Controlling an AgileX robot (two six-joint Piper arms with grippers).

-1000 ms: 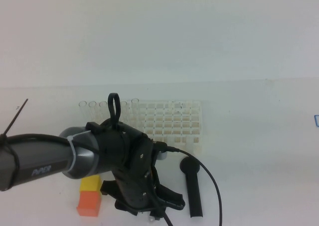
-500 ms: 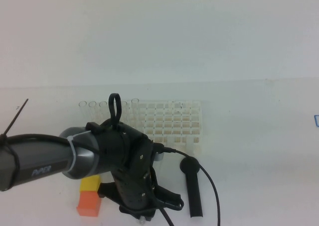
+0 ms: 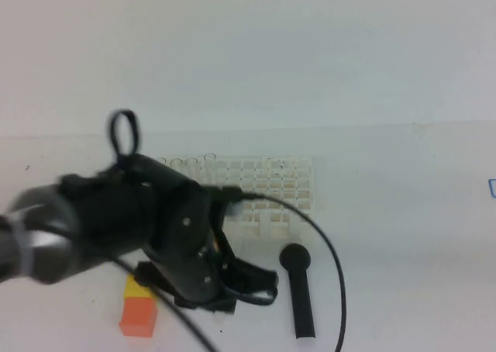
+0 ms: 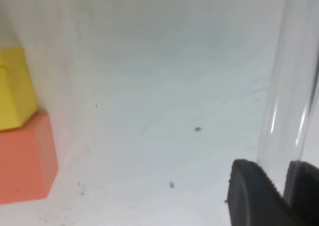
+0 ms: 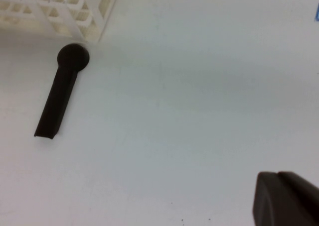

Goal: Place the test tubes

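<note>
A clear glass test tube (image 4: pixel 293 86) stands between the black fingers of my left gripper (image 4: pixel 282 188), which is shut on it just above the white table. In the high view the left gripper (image 3: pixel 229 301) hangs low in front of the white test tube rack (image 3: pixel 267 188), with the arm blurred. A few tube rims (image 3: pixel 194 161) show at the rack's left end, partly hidden by the arm. My right gripper (image 5: pixel 286 198) is shut on nothing, hovering over bare table to the right of the rack corner (image 5: pixel 94 17); it does not show in the high view.
A black round-headed tool (image 3: pixel 298 288) lies on the table in front of the rack, also seen as the black tool (image 5: pixel 61 95) from the right wrist. A yellow block (image 3: pixel 137 290) and an orange block (image 3: pixel 138 317) sit at the front left, close to the left gripper.
The left arm has swung to the left and risen, blurred with motion. Its gripper has shifted slightly back from the front edge.
</note>
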